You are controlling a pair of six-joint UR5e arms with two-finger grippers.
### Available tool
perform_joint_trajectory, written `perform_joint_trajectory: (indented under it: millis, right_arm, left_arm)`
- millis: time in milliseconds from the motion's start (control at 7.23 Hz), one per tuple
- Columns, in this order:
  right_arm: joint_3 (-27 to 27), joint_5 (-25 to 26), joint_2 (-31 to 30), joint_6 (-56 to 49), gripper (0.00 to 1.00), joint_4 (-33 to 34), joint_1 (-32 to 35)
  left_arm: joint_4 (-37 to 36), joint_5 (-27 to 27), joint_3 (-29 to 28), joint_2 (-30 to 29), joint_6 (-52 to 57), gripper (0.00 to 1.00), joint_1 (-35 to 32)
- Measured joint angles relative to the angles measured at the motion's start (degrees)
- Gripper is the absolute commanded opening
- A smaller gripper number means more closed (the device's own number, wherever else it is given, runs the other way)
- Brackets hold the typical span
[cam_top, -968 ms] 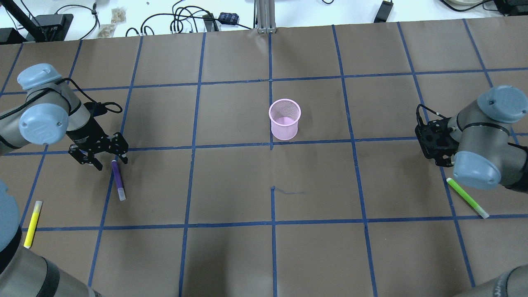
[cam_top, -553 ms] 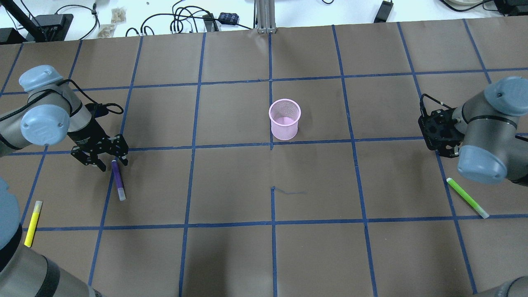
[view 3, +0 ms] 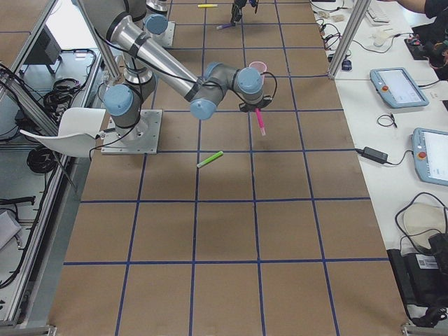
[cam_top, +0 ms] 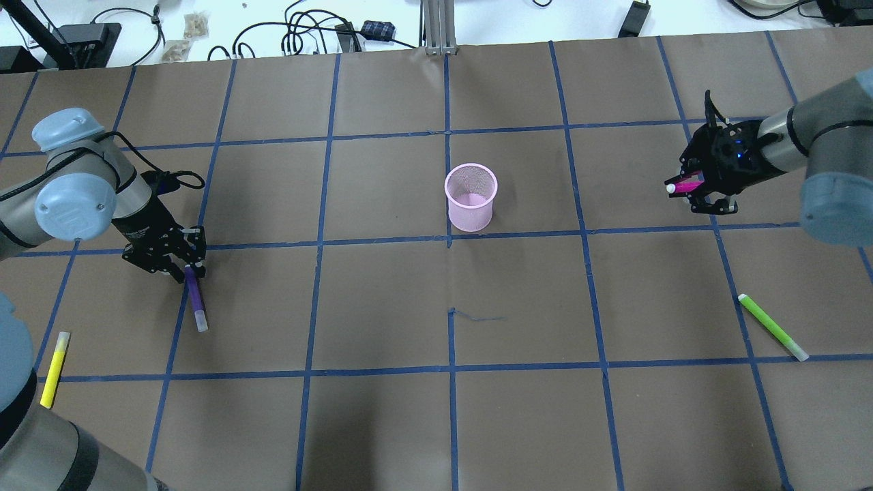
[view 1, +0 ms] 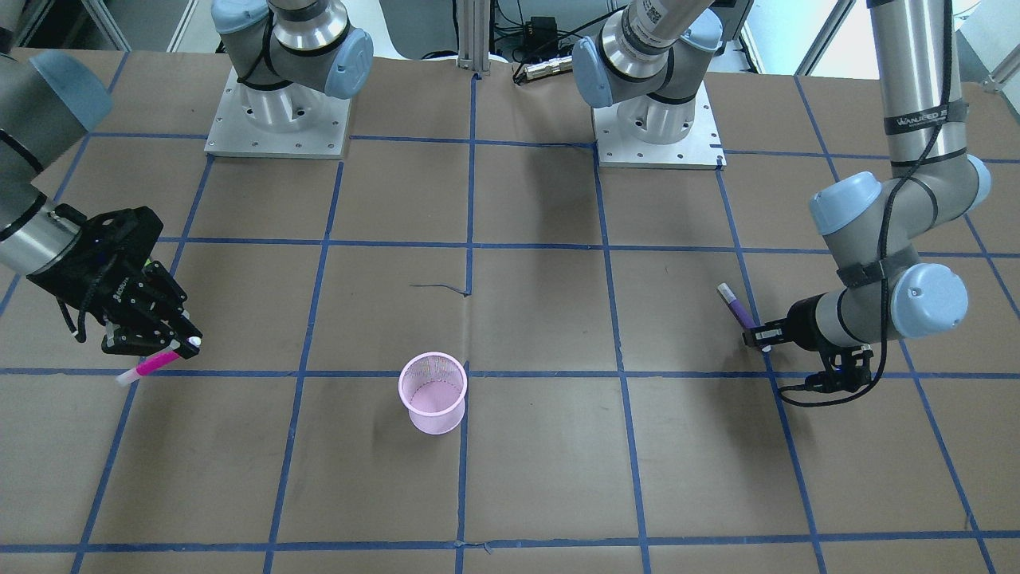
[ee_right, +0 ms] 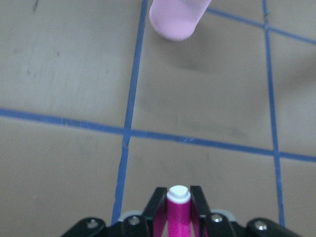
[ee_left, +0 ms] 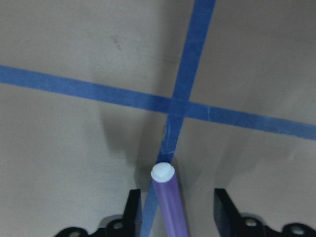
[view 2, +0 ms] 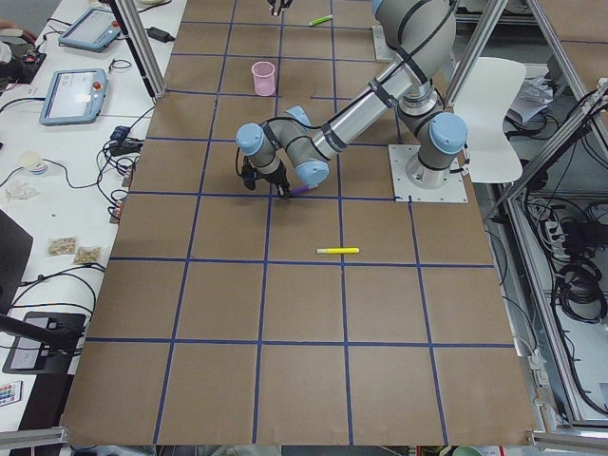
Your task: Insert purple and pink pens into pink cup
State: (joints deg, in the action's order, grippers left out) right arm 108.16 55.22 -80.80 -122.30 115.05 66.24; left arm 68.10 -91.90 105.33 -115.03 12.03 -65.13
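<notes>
A: Table (cam_top: 382, 423): brown paper, blue tape grid. Cup (cam_top: 470, 204)?

B: Pink mesh, upright near the middle, just beyond a tape line.

A: Left gripper (ee_left: 173, 200)?

B: Low over the paper. Jaws apart, straddling one end of the purple pen (cam_top: 195, 300). The wrist view shows a gap on each side, so no grip. The pen lies on the paper beside a tape line, well to the cup's left.

A: Right gripper (ee_right: 177, 195)?

B: Clamped on the pink pen (view 1: 151, 367), a finger pressed against each side of the barrel. The white tip pokes out toward the cup. The pen looks lifted off the paper, well to the cup's right.

A: Anything else?

B: Green pen (cam_top: 773, 327) flat on the right side. Yellow pen (cam_top: 54, 370) flat near the left edge. Both are apart from the grippers.
</notes>
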Motion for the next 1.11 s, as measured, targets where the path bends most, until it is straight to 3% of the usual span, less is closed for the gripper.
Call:
perform_joint_trajectory:
  millis: [138,415,553,830,1106]
  right_arm:
    - [-2.7,-7.8,-0.7,3.6,0.00,-5.6,2.1]
    - [-4.4,-22.4,-0.9,13.3,0.00,-8.5,7.1]
    - [-4.3,-29.0,-0.5,16.6,0.00,-8.8,8.9]
    - [-1.3,-43.1,1.0,19.8,0.00,-9.1,11.0]
    - [3.2,-49.7,1.9,20.5,0.00,-7.5,11.8]
  left_arm:
    - [0.0,0.0,0.0,-0.2,0.0,0.34,0.0]
    - [-0.1,0.0,0.0,-0.5,0.0,0.30,0.1]
    - [-0.1,0.0,0.0,-0.6,0.0,0.00,0.1]
    - [-0.4,0.0,0.0,-0.6,-0.1,0.00,0.1]
    - [-0.6,0.0,-0.3,-0.1,-0.3,0.00,0.0]
